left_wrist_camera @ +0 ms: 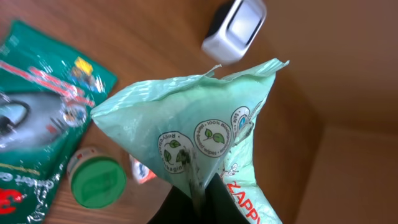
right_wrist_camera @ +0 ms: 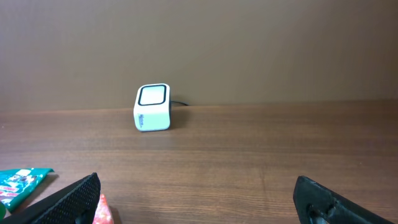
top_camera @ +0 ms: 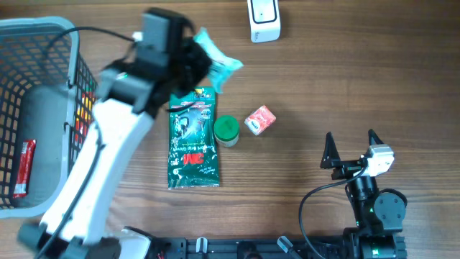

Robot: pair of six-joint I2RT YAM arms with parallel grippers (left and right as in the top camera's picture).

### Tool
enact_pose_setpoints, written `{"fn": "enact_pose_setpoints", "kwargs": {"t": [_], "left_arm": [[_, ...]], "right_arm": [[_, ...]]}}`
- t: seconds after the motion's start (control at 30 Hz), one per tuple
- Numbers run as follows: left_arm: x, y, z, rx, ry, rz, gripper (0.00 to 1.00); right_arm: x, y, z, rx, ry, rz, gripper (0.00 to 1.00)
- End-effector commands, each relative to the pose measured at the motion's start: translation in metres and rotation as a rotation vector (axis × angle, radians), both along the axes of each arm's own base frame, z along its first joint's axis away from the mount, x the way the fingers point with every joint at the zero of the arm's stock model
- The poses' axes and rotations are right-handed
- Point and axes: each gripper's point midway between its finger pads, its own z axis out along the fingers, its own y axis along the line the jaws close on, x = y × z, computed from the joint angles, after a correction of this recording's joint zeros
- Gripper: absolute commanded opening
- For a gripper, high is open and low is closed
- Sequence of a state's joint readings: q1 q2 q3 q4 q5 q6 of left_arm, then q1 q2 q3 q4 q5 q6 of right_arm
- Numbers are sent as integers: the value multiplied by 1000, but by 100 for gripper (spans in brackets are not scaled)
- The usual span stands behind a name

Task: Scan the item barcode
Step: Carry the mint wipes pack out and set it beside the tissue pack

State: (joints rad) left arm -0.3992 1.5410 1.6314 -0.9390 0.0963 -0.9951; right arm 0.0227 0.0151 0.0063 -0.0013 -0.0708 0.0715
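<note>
L gripper (left_wrist_camera: 198, 200) is clamped tight on one edge of a pale green pouch (left_wrist_camera: 193, 118), dark fingers pinching a fold of the film. The pouch fans out beyond them, crumpled, w/ round leaf logos & some red lettering facing the wrist cam. From overhead the pouch sits at the far-centre part of the wooden table (top_camera: 323, 72), held just past the top end of a dark green pkt (top_camera: 192, 140) that lies flat. The white scanner (top_camera: 264, 20) stands near the pouch, further back & to the right, not touching it; its dark-rimmed window shows in the R wrist view. Just right of the dark green pkt is a small jar w/ green lid (top_camera: 226, 129), upright, touching or nearly touching the pkt edge. A small red & white box (top_camera: 260, 120) lies close beside the jar, apart from it. Grey wire basket (top_camera: 43, 29) is at the table's left edge w/ a red bar (top_camera: 25, 167) inside. R gripper (top_camera: 350, 134) is at the near right, well apart from everything, jaws spread wide, nothing btwn them.
</note>
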Motion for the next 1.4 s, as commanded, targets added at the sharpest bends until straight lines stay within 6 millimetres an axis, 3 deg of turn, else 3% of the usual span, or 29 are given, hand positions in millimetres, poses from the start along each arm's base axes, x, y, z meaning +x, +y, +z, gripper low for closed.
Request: {"fn": "enact_pose_setpoints", "kwargs": {"t": [0.0, 0.13, 0.23, 0.3, 0.4, 0.5, 0.53, 0.57, 0.6, 0.63, 0.83, 0.97, 1.07, 1.13, 1.27, 1.37], "left_arm": [[6, -58, -45, 44, 50, -133, 4], [2, -129, -101, 78, 85, -262, 4], [-7, -165, -144, 128, 108, -323, 4], [-16, -183, -170, 153, 132, -360, 4], [-21, -191, -194, 204, 140, -370, 4], [-24, -196, -202, 229, 134, -374, 4], [-26, -197, -202, 230, 134, -379, 6], [-27, -197, -202, 232, 137, -380, 26], [-27, -197, -203, 234, 139, -380, 52], [-28, -196, -203, 236, 143, -379, 64], [-28, -194, -202, 263, 127, -424, 79], [-27, -193, -178, 316, 27, -556, 89], [-12, -160, -158, 489, -54, -519, 100], [-4, -135, -152, 589, -61, -453, 100], [10, -105, -143, 700, -82, -359, 100], [24, -79, -115, 821, -161, -294, 100]], "right_arm": [[0, 1, 0, 10, 1, 4, 100], [0, 1, 0, 10, 1, 4, 100], [0, 1, 0, 10, 1, 4, 100], [0, 1, 0, 10, 1, 4, 100], [0, 1, 0, 10, 1, 4, 100], [0, 1, 0, 10, 1, 4, 100], [0, 1, 0, 10, 1, 4, 100], [0, 1, 0, 10, 1, 4, 100], [0, 1, 0, 10, 1, 4, 100], [0, 1, 0, 10, 1, 4, 100], [0, 1, 0, 10, 1, 4, 100], [0, 1, 0, 10, 1, 4, 100], [0, 1, 0, 10, 1, 4, 100], [0, 1, 0, 10, 1, 4, 100], [0, 1, 0, 10, 1, 4, 100], [0, 1, 0, 10, 1, 4, 100]]}}
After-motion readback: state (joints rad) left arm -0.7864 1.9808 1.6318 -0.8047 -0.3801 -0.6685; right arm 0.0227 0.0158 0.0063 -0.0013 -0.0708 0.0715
